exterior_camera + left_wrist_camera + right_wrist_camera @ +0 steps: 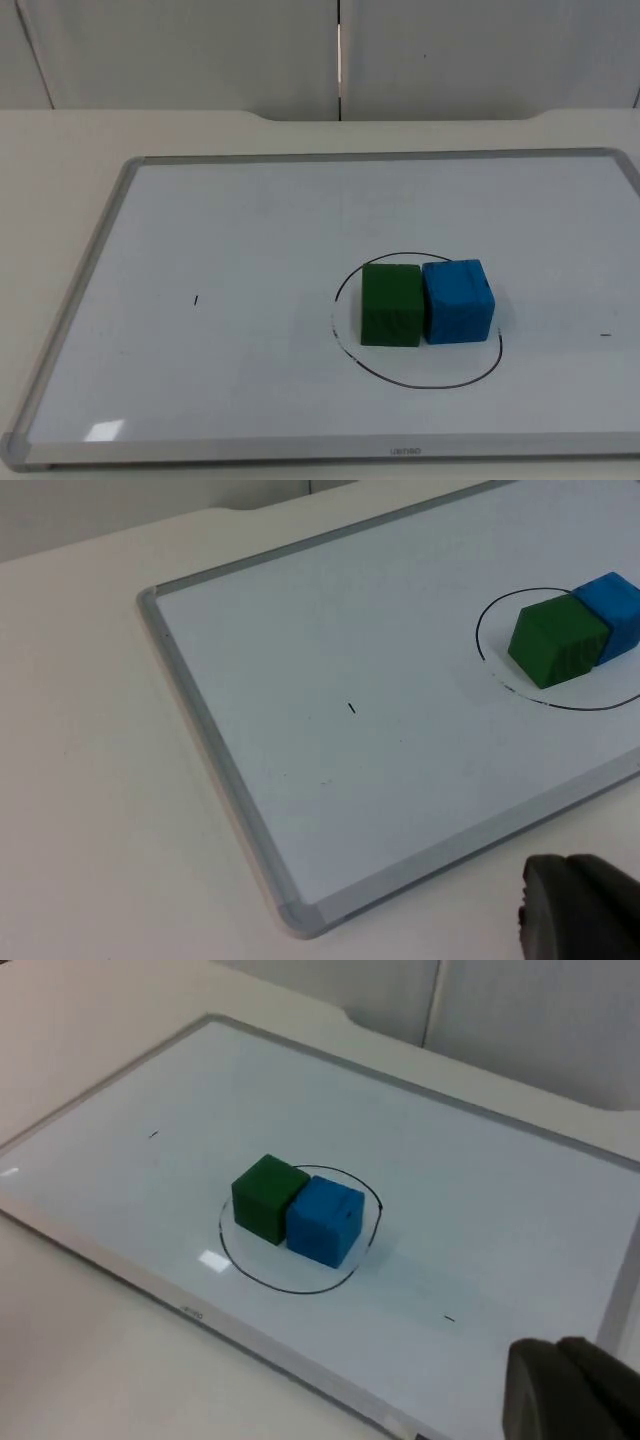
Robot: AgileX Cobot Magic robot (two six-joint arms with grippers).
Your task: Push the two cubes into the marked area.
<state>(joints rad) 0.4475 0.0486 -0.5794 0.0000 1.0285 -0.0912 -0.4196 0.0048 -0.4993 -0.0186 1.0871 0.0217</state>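
Backdrop: grey partition wall (200,50) behind my pale surface (60,150), which carries a metal-framed whiteboard (250,230).
Cubes: green cube (390,305) and blue cube (458,301) sit side by side, touching, both inside the drawn circle (400,378). I judge the push finished.
Left tool (580,905): off the board's near edge, well apart from the cubes, waiting; its fingers are together.
Right tool (570,1390): off the board by its corner, moving; fingers likewise together.
Risk: the blue cube lies close to the line, so any further nudge could slide it out across the slick board.
Materials: cubes look matte, soft-edged, perhaps foam; board glossy, smooth.
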